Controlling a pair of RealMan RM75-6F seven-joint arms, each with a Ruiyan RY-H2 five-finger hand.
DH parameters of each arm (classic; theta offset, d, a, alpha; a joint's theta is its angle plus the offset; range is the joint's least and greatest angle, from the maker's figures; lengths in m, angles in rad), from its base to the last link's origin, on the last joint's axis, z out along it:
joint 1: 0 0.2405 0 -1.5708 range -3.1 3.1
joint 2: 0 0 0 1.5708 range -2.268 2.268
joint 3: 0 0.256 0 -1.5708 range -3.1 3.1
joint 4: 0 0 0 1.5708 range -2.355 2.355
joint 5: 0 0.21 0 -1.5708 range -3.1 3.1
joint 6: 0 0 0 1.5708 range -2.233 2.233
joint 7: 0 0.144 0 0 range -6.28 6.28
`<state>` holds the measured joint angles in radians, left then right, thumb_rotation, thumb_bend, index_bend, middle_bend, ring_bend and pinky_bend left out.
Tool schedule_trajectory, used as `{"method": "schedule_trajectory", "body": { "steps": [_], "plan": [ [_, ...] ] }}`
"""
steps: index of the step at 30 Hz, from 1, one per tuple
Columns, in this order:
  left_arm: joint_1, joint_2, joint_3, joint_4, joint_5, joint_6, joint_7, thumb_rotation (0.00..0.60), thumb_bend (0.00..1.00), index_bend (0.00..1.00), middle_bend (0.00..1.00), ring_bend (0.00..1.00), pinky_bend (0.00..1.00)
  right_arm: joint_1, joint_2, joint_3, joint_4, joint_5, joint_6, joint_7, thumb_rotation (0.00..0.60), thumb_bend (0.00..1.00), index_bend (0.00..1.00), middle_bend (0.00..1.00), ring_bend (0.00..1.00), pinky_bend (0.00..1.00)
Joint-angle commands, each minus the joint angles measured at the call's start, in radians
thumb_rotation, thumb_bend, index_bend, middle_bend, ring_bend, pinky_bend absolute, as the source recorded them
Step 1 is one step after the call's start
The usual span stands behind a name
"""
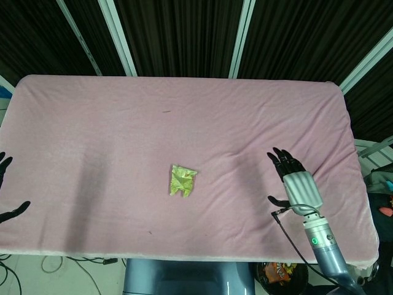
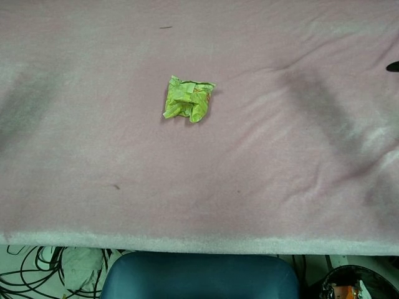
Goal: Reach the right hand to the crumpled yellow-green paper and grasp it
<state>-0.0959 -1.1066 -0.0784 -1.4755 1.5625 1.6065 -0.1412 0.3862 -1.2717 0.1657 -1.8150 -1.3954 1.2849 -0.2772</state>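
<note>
Leftmost, at the table's near left edge, left hand (image 1: 6, 193) with dark fingers spread, holding nothing. Then crumpled paper (image 1: 183, 180), yellow-green, lying alone near the middle of the pink cloth (image 1: 123, 123), a little toward the front edge, touched by nothing. Further right, well apart from the paper, right hand (image 1: 293, 183) over the cloth, fingers apart and released, palm down
</note>
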Motion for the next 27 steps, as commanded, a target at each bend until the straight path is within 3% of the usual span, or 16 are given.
{"method": "schedule_trajectory", "body": {
  "steps": [1,6,11,20,27],
  "plan": [
    [0.0,0.002,-0.001,-0.002,-0.005,-0.004,-0.008,0.6,0.01,0.0,0.0,0.0,0.0,0.061,-0.048,0.029,-0.013,0.021,-0.063,-0.033,0.6,0.13,0.0,0.0,0.0,0.2],
    [-0.003,0.009,0.0,-0.014,-0.014,-0.019,-0.023,0.6,0.01,0.0,0.0,0.0,0.0,0.172,-0.161,0.084,0.009,0.099,-0.163,-0.108,0.6,0.16,0.0,0.04,0.03,0.23],
    [-0.006,0.016,0.001,-0.022,-0.018,-0.031,-0.033,0.6,0.01,0.0,0.0,0.0,0.0,0.281,-0.302,0.122,0.1,0.19,-0.244,-0.183,0.6,0.17,0.06,0.09,0.07,0.26],
    [-0.011,0.029,-0.004,-0.035,-0.047,-0.063,-0.074,0.6,0.01,0.0,0.0,0.0,0.0,0.43,-0.534,0.16,0.318,0.345,-0.332,-0.257,0.6,0.19,0.17,0.15,0.13,0.27],
    [-0.014,0.038,-0.007,-0.043,-0.06,-0.078,-0.097,0.6,0.01,0.0,0.0,0.0,0.0,0.496,-0.655,0.17,0.466,0.39,-0.364,-0.247,0.6,0.22,0.22,0.18,0.14,0.28]
  ]
}}
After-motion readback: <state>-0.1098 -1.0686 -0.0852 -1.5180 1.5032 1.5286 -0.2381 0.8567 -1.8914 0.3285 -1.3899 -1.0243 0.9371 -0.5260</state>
